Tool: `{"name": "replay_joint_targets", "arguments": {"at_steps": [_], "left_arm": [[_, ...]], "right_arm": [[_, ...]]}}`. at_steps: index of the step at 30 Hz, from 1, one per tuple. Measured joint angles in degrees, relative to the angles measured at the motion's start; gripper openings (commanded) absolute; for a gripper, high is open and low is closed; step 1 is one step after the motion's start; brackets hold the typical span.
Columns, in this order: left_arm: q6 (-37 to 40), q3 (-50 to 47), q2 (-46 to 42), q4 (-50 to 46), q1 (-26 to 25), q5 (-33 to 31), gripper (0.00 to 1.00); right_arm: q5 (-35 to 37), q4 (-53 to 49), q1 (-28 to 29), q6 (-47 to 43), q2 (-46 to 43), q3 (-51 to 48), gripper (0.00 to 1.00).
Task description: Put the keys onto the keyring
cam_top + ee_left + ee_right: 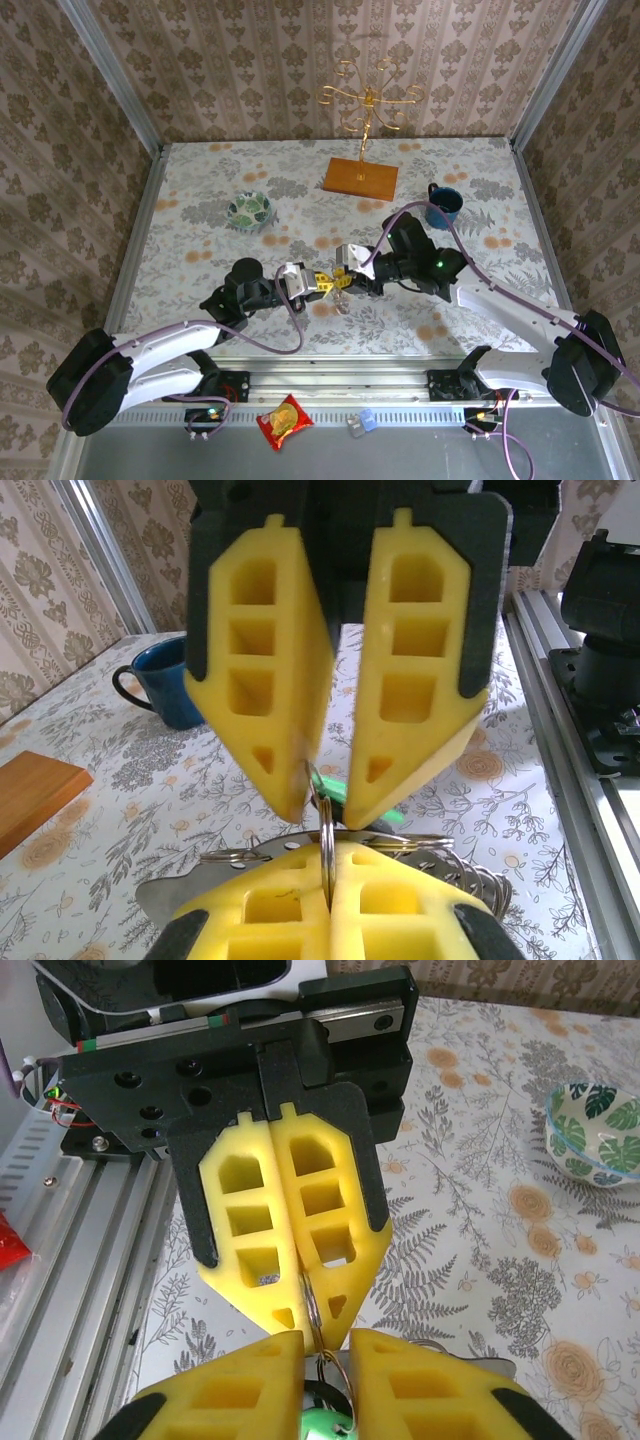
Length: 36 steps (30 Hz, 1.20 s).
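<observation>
Both grippers meet nose to nose above the table's near middle. My left gripper [318,283] [330,865] is shut on a thin metal ring [327,835] that stands upright between its yellow pads. That ring belongs to the keyring, whose grey strap [165,905] and several smaller rings hang below. My right gripper [345,280] [328,1350] faces it with a narrow gap between its fingertips. The green-headed key [335,1428] [350,792] hangs lower, and a wire ring sits in that gap. The pads do not press the key.
A patterned bowl [250,210] stands at the back left and a blue mug [443,203] at the back right. The gold wire stand on its wooden base [361,178] is at the far middle. A red packet [285,421] lies on the near rail.
</observation>
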Motion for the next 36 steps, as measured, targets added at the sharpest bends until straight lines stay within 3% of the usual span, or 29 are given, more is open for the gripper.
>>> {"name": "replay_joint_targets", "arguments": {"at_steps": [6, 12, 20, 23, 32, 36], "left_arm": [[0.81, 0.04, -2.54, -3.26, 0.00, -0.94, 0.00], [2.80, 1.09, -6.47, -7.91, 0.00, -1.88, 0.00], [3.50, 1.68, -6.97, -9.55, 0.00, -2.01, 0.00], [3.50, 1.68, -6.97, -9.84, 0.00, -2.01, 0.00], [3.50, 1.70, -6.97, -10.36, 0.00, -1.99, 0.00], [3.50, 1.84, -6.97, -10.56, 0.00, -1.99, 0.00]], "right_arm": [[1.62, -0.81, -0.24, 1.09, -2.12, -0.37, 0.49], [5.03, 1.77, -0.42, 5.03, -6.73, -4.90, 0.50], [6.51, 5.79, 1.49, 8.20, -4.83, -6.88, 0.50], [5.95, 8.11, 1.73, 9.62, -3.93, -6.97, 0.48], [5.53, 10.25, 1.73, 10.62, -3.10, -6.99, 0.25], [5.53, 10.25, 1.73, 10.45, -2.84, -6.97, 0.30]]}}
